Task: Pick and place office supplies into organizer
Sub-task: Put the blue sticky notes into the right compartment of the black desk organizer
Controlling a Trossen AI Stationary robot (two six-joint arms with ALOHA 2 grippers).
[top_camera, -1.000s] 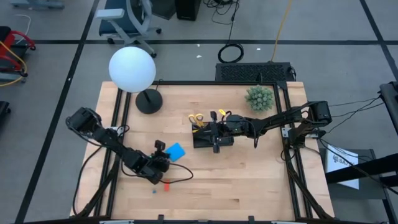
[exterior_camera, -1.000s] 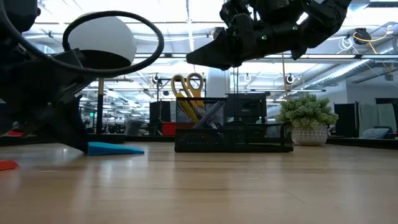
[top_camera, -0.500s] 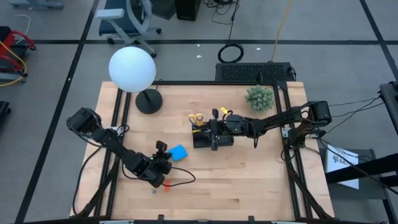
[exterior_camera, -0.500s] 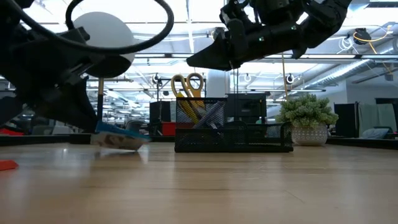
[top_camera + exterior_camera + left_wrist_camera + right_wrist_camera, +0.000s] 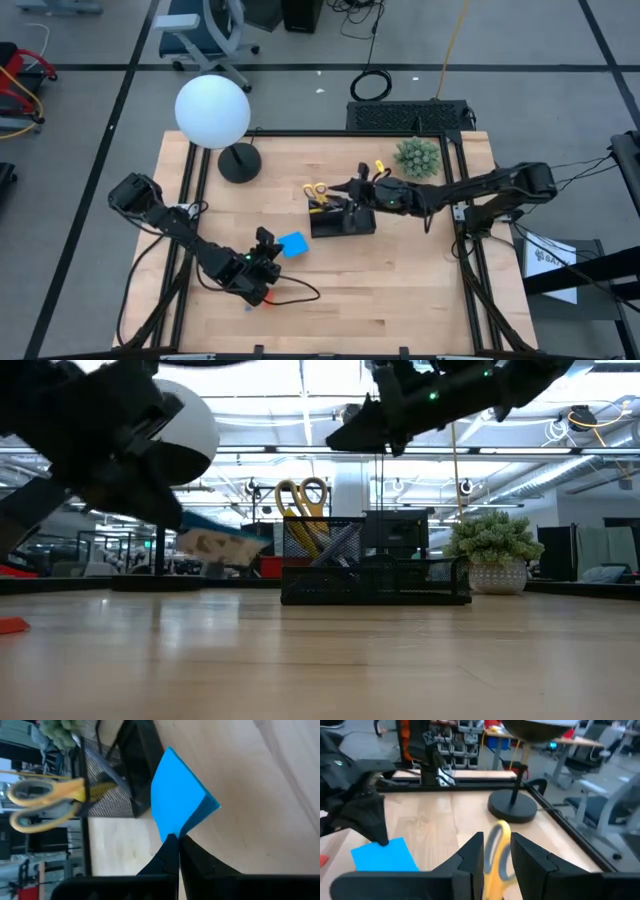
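Left claw point(image 5: 268, 243) pinched shut on the blue pad point(image 5: 293, 243) corner, pad off the table point(image 5: 400, 290) and sticking out ahead toward the organizer point(image 5: 340, 221); right claw point(image 5: 352, 188) slightly open, empty, above the organizer.

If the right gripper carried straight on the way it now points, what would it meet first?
Probably the yellow-handled scissors, standing directly ahead of the right gripper in the organizer; depth is hard to judge.
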